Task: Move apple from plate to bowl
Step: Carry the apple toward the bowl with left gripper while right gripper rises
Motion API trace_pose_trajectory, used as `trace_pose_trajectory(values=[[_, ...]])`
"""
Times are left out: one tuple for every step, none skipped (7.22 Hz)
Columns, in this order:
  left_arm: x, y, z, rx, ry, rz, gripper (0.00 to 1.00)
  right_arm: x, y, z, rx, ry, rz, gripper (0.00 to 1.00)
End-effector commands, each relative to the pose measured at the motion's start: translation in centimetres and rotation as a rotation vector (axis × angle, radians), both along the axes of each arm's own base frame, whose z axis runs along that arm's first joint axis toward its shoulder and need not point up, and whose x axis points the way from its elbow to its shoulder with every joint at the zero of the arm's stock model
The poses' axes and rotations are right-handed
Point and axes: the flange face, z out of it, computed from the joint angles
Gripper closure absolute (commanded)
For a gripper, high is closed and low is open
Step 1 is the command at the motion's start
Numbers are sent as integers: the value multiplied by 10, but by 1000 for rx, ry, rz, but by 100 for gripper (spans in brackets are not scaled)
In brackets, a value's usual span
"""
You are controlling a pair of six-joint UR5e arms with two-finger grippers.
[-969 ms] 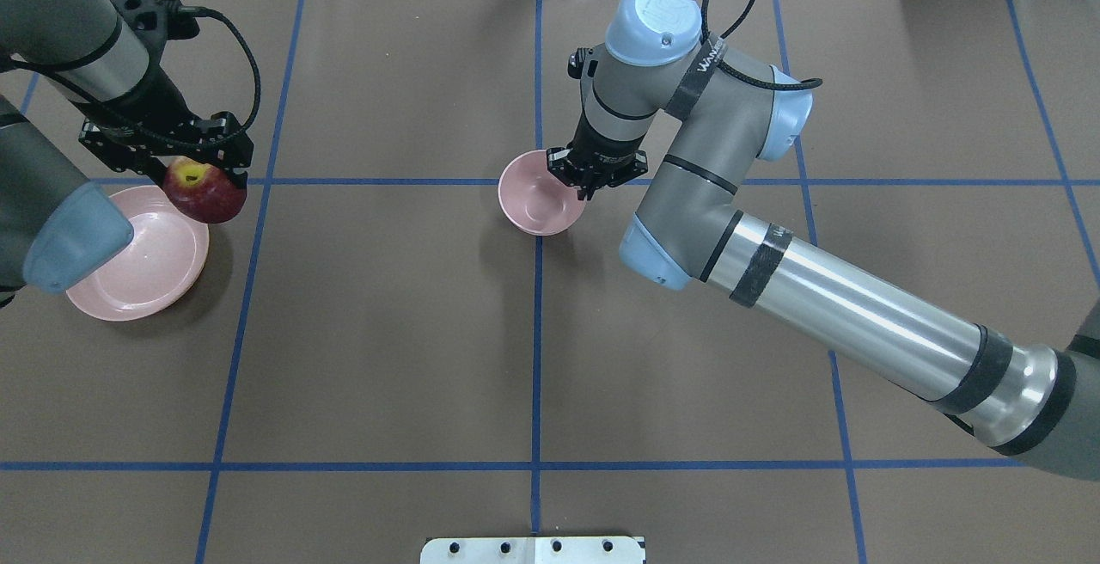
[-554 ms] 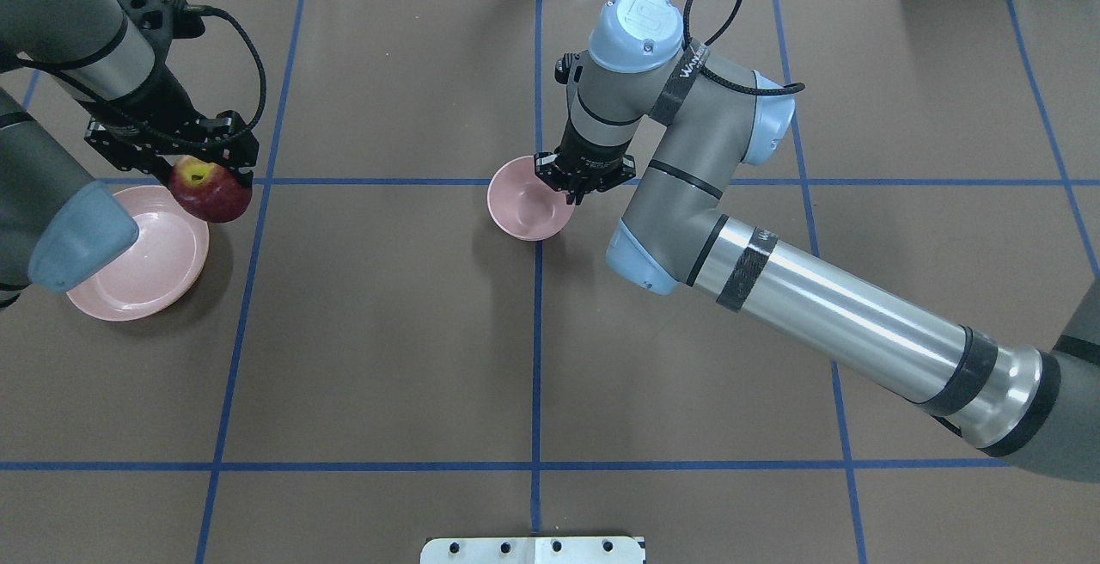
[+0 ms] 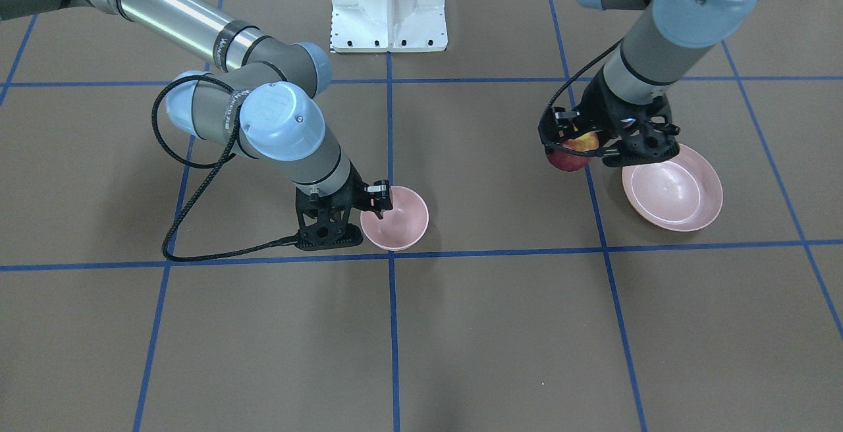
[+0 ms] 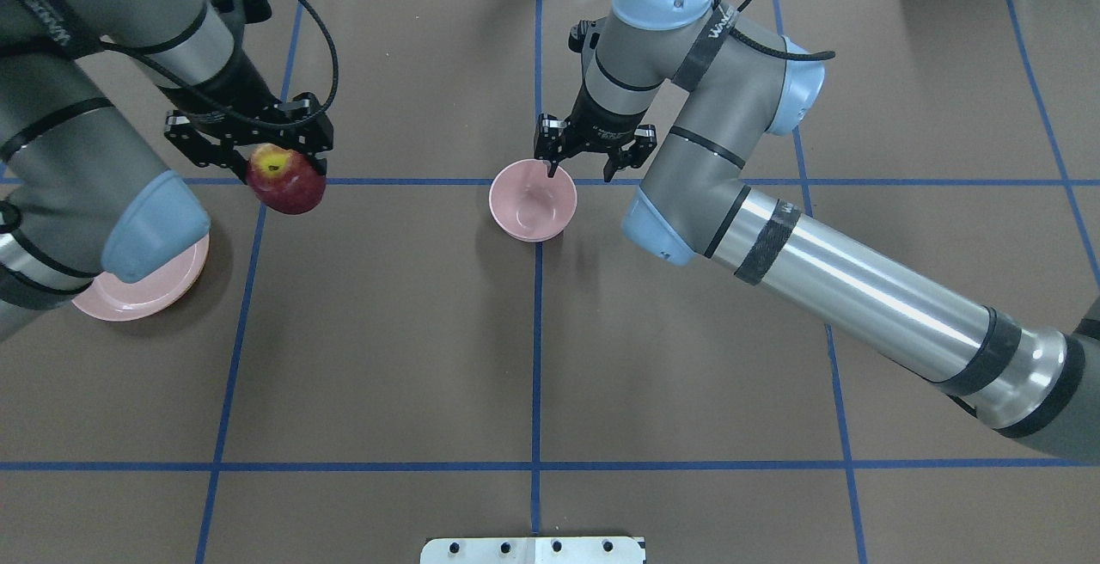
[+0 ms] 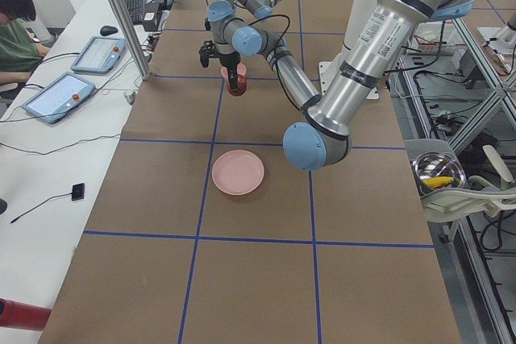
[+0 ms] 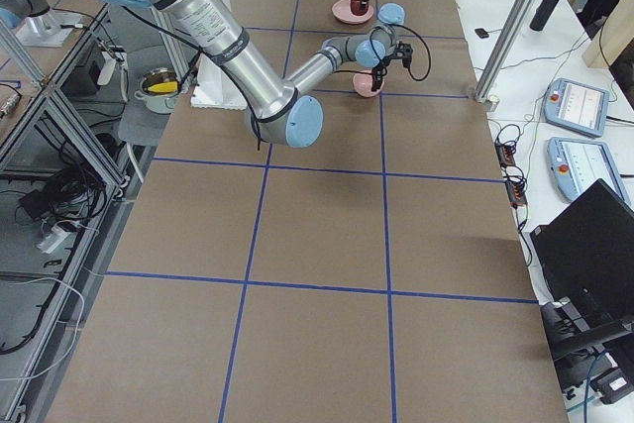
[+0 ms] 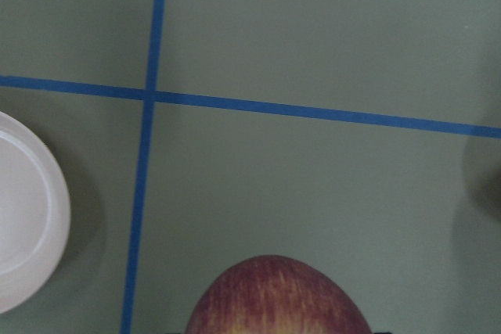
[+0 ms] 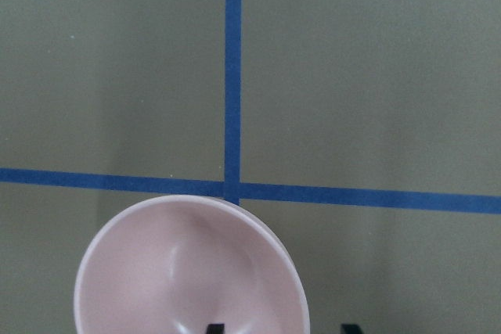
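Left gripper (image 4: 284,162) holds the apple (image 4: 287,187), seemingly clear of the plate (image 4: 148,293).

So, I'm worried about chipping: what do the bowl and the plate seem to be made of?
Bowl: probably plastic or melamine, smooth pale pink with a soft sheen; thin even rim, dull highlights inside. Glazed ceramic cannot be ruled out. Plate: same pale pink, glossy, with a light ring around its flat centre; likely the same material.
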Motion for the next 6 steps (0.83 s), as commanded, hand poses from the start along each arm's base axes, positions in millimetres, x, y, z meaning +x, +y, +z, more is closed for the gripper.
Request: trace_pose_trajectory(values=[[71,-7,-43,-44,85,-50,100,40,-27,15,-57,43,20,0],[98,-21,-57,-62,115,-72,100,61,-29,39,-42,59,11,0],[135,-33,-80,-91,106,-67,100,80,-32,64,-26,74,3,0],[153,-46,-93,-104,93,-68,100,89,-32,77,-39,90,8,0],[168,-46,-89,-84,93,-69,100,101,-35,88,-33,106,-2,0],[193,-49,-80,-61,82,-84,100,113,-26,101,-26,125,-22,0]])
